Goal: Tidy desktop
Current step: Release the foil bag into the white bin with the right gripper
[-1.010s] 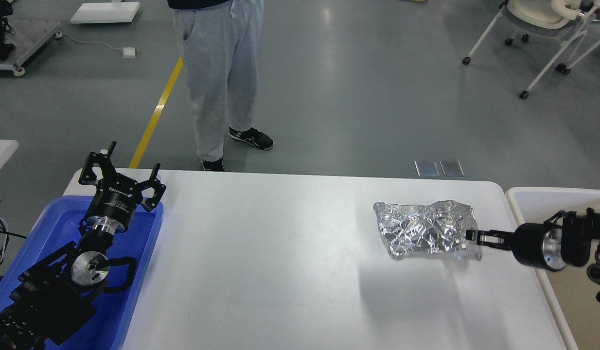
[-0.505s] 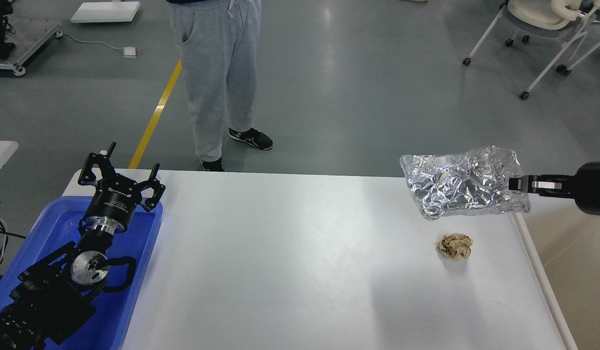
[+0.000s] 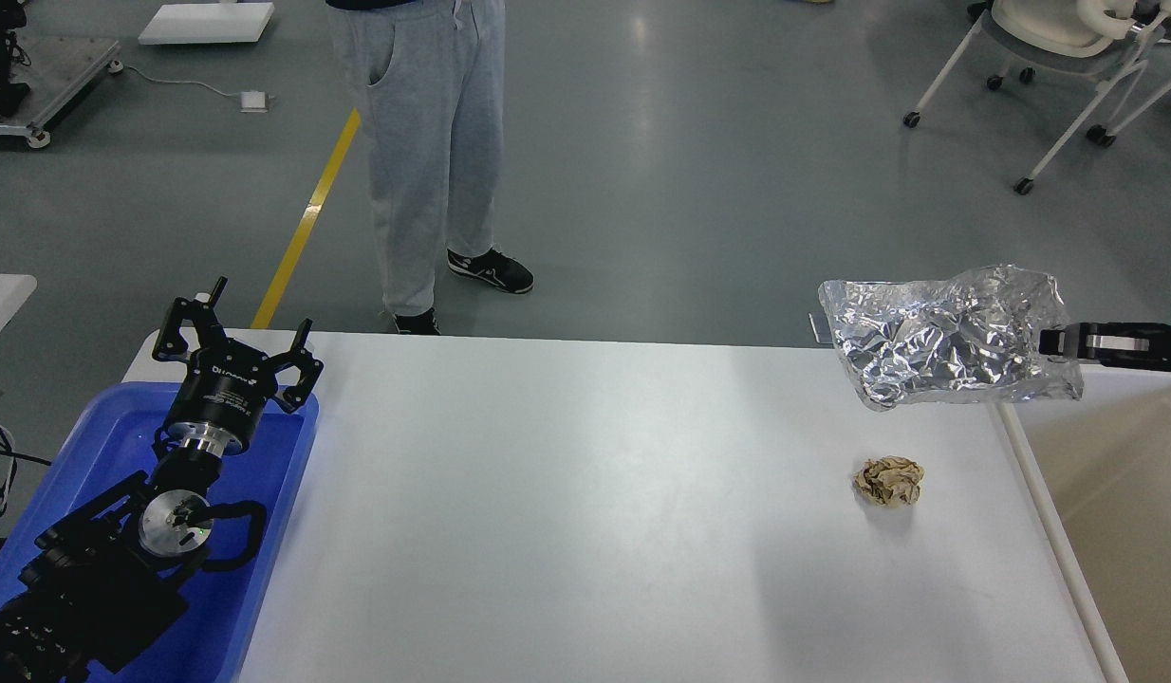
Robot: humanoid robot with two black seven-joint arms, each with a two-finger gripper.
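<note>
The white desktop [image 3: 566,512] fills the middle of the head view. My right gripper [image 3: 1055,343] comes in from the right edge and is shut on the right end of a crumpled silver foil bag [image 3: 946,346], held in the air over the desktop's far right corner. A small crumpled brown paper ball [image 3: 889,480] lies on the desktop below the bag. My left gripper [image 3: 239,334] is open and empty, raised over the far end of the blue tray [image 3: 287,493] at the left.
A beige-white bin [image 3: 1117,474] stands against the desktop's right edge. A person in grey trousers [image 3: 424,161] stands just behind the desktop's far edge. White wheeled chairs [image 3: 1060,57] stand at the far right.
My right gripper lifted the foil bag off the desktop and carried it right, toward the bin. This uncovered the brown paper ball. The left arm has not moved.
</note>
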